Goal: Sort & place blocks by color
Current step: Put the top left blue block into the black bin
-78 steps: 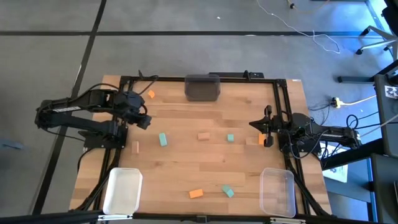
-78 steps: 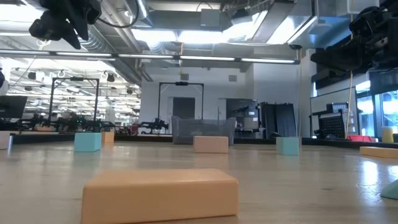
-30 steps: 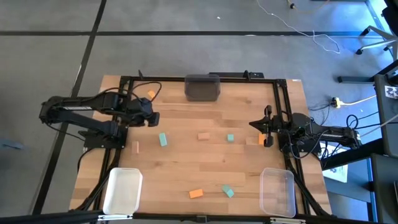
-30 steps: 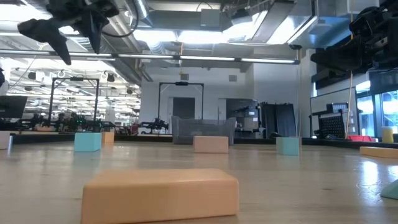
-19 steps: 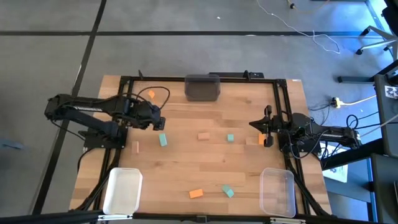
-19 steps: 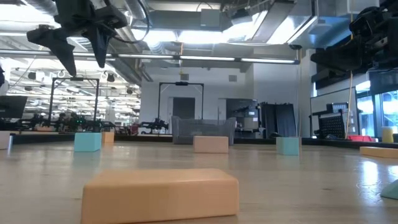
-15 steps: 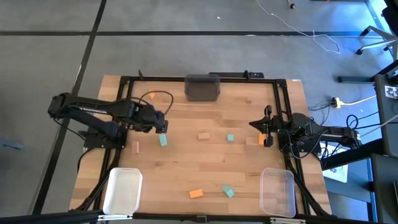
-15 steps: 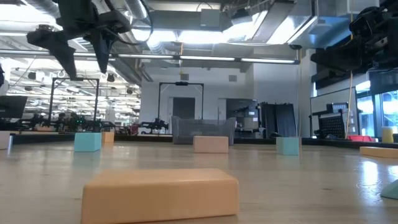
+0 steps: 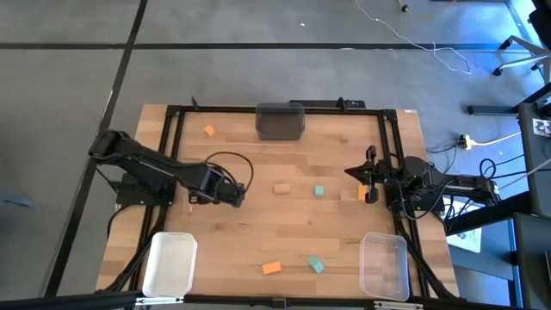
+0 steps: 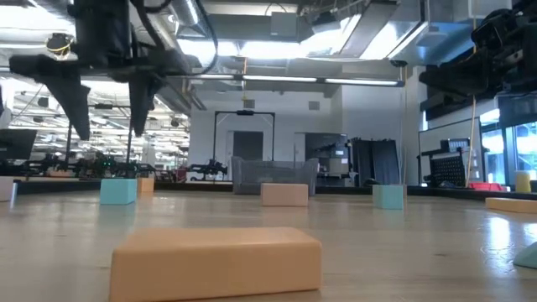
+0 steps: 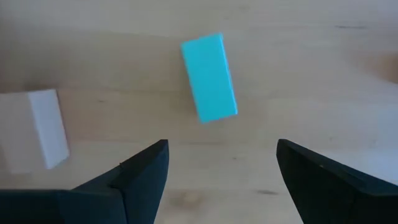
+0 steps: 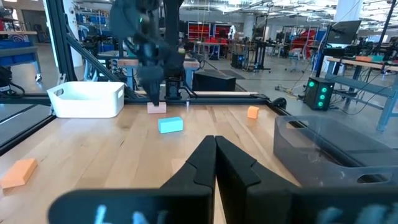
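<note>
A teal block (image 11: 209,78) lies flat on the wood table, with a pale block (image 11: 46,127) lying a little way from it. My left gripper (image 11: 221,149) hangs open above the teal block, fingers pointing down and well clear of it (image 10: 107,117). In the high view the left gripper (image 9: 232,195) hides that block. Other blocks lie flat: tan (image 9: 281,188), teal (image 9: 319,191), orange, orange (image 9: 209,131), orange (image 9: 271,268), teal (image 9: 316,264). My right gripper (image 9: 370,185) waits shut at the table's right edge, beside an orange block (image 9: 360,195).
A dark grey bin (image 9: 281,120) stands at the far edge, a white bin (image 9: 170,263) at the near left corner and a clear bin (image 9: 384,264) at the near right corner. A black frame (image 9: 172,129) runs along the table's sides.
My left gripper has swung from the table's far left toward the right and near edge, coming down over the teal block, with its fingers opening wider. No block has moved.
</note>
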### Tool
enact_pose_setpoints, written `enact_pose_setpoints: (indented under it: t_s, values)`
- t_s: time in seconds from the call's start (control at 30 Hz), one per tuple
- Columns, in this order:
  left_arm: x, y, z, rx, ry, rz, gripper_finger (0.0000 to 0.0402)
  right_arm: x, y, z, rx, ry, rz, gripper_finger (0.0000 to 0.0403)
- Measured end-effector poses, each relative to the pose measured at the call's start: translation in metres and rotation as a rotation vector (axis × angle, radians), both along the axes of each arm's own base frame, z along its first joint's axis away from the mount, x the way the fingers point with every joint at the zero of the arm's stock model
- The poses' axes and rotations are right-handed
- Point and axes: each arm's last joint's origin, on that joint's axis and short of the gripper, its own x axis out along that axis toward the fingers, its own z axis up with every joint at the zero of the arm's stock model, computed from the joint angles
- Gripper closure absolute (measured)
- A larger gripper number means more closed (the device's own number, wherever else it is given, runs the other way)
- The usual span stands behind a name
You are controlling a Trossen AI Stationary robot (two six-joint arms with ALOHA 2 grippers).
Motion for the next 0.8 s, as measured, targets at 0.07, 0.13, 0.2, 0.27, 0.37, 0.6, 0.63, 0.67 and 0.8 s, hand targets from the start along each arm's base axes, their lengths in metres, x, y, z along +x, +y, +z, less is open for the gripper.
enact_pose_setpoints:
  t_s: [0.07, 0.13, 0.2, 0.27, 0.37, 0.6, 0.63, 0.67, 0.8]
  values:
    - [0.005, -0.001, -0.006, 0.025, 0.002, 0.014, 0.0113, 0.000, 0.000, 0.000, 0.000, 0.002, 0.000, 0.0391]
    - [0.007, -0.001, -0.012, 0.045, 0.016, 0.034, 0.0113, 0.000, 0.000, 0.000, 0.000, 0.001, 0.000, 0.0391]
    - [0.010, 0.000, -0.016, 0.061, 0.025, 0.041, 0.0113, 0.000, 0.000, 0.000, -0.001, 0.003, 0.000, 0.0391]
    - [0.012, 0.002, -0.020, 0.068, 0.036, 0.048, 0.0113, 0.000, 0.000, 0.000, -0.026, 0.003, -0.003, 0.0391]
    - [0.015, 0.005, -0.025, 0.077, 0.055, 0.059, 0.0113, 0.000, 0.000, 0.000, -0.037, 0.005, -0.004, 0.0391]
    - [0.021, 0.011, -0.041, 0.090, 0.113, 0.087, 0.0113, 0.000, 0.000, 0.000, -0.027, 0.004, -0.003, 0.0391]
    - [0.022, 0.012, -0.043, 0.091, 0.118, 0.094, 0.0113, 0.000, 0.000, 0.000, -0.027, 0.004, -0.003, 0.0391]
    - [0.023, 0.013, -0.046, 0.091, 0.125, 0.103, 0.0113, 0.000, 0.000, 0.000, -0.027, 0.004, -0.003, 0.0391]
    - [0.026, 0.019, -0.054, 0.095, 0.156, 0.139, 0.0113, 0.000, 0.000, 0.000, -0.024, 0.000, -0.001, 0.0391]
